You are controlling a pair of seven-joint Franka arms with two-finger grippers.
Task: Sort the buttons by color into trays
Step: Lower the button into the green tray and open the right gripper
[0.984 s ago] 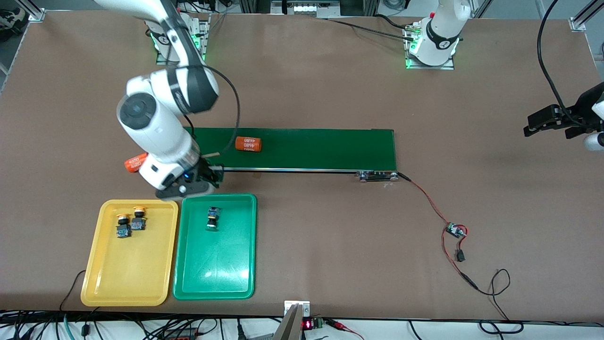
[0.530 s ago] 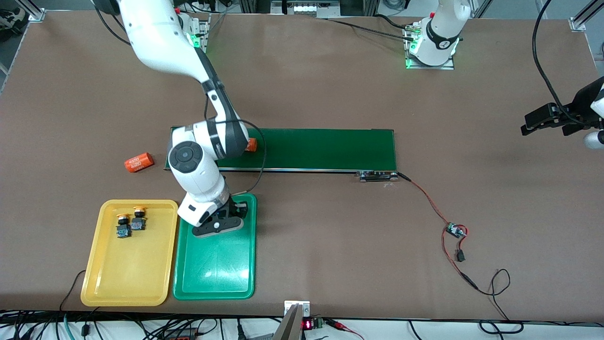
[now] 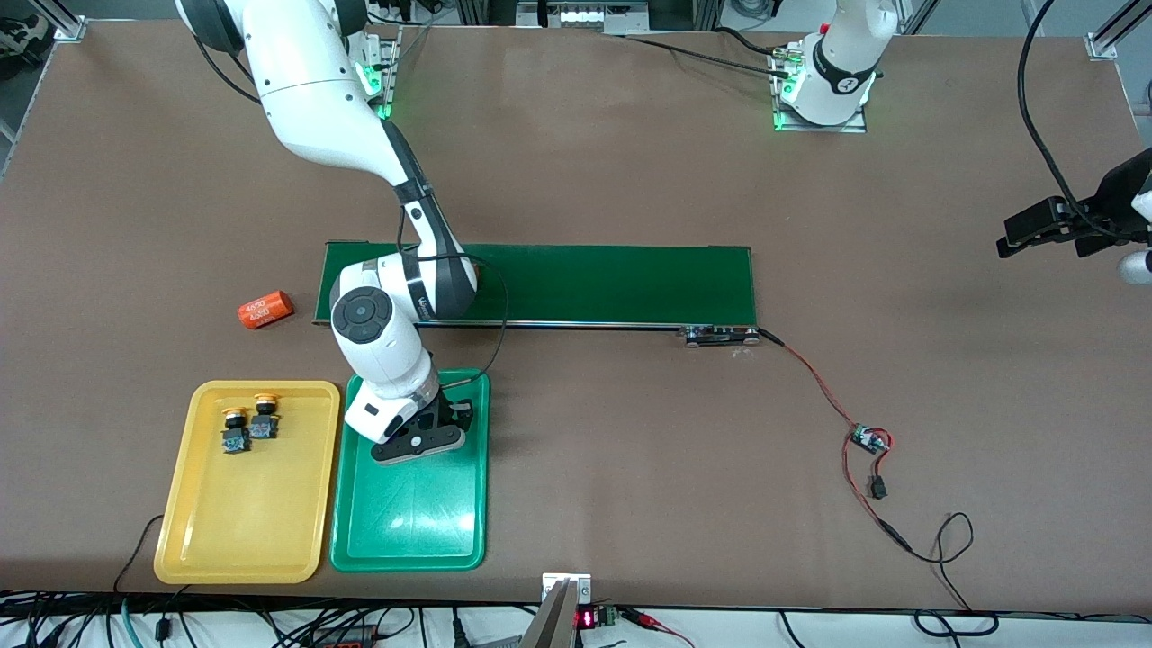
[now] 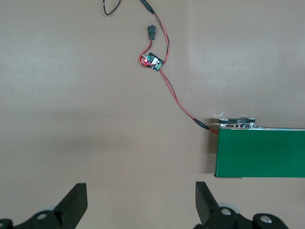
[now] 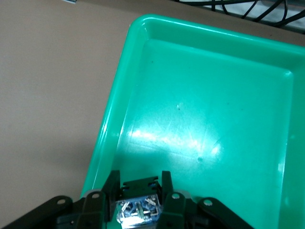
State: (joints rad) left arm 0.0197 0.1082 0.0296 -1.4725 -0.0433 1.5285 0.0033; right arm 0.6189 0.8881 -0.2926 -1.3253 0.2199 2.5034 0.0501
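**A:** Right gripper status?

**B:** My right gripper (image 5: 138,183) is low over the shallow green plastic tray (image 5: 190,95). Fingers are pinched on the small blue-and-black push-button switch (image 5: 137,211). Cap's hidden, colour n/k.

**A:** Handling?

**B:** Prob. light, rigid plastic. A round cap would slip, so I grip the flat body sides.

**A:** Room?

**B:** Low rim, and the tray floor nearer the front cam is bare. The shallow yellow plastic tray (image 3: 243,522) sits just beside, w/ two yellow-capped switches (image 3: 236,432). My left gripper (image 4: 143,200) is spread wide, waiting over bare table.
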